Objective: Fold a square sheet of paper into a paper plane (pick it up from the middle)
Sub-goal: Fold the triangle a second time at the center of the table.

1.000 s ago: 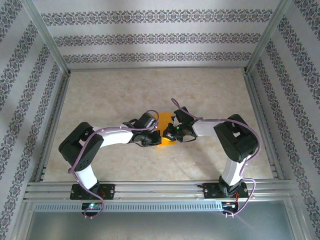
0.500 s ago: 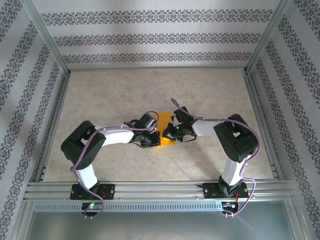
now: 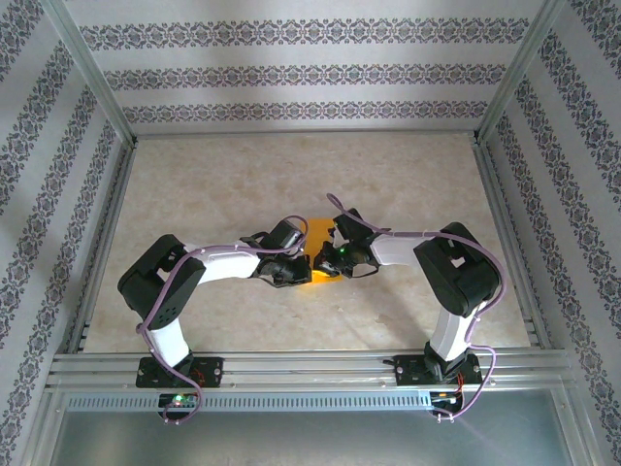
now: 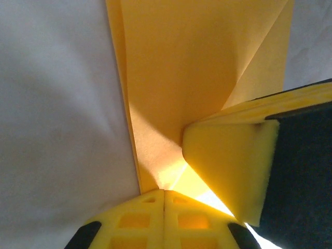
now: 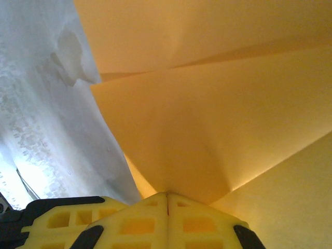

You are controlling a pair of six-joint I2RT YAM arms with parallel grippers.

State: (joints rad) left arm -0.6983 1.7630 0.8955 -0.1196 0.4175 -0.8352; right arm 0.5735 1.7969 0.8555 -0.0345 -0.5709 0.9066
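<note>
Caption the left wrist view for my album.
Left pincer shut on the creased orange paper, seen close up.

Left arm [image 3: 228, 260], right arm [image 3: 403, 248] hem the paper [image 3: 318, 231]; far table [image 3: 291, 175] open.

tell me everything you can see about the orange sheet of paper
The sheet of paper is thin, bright orange and matte. It is not flat: the wrist views show creases and overlapping folded layers fanning out. It sits near the middle of the table, between the left gripper and the right gripper, which cover most of it from above. Each has its jaws shut on the paper. Whether it rests on the table is unclear.
</note>
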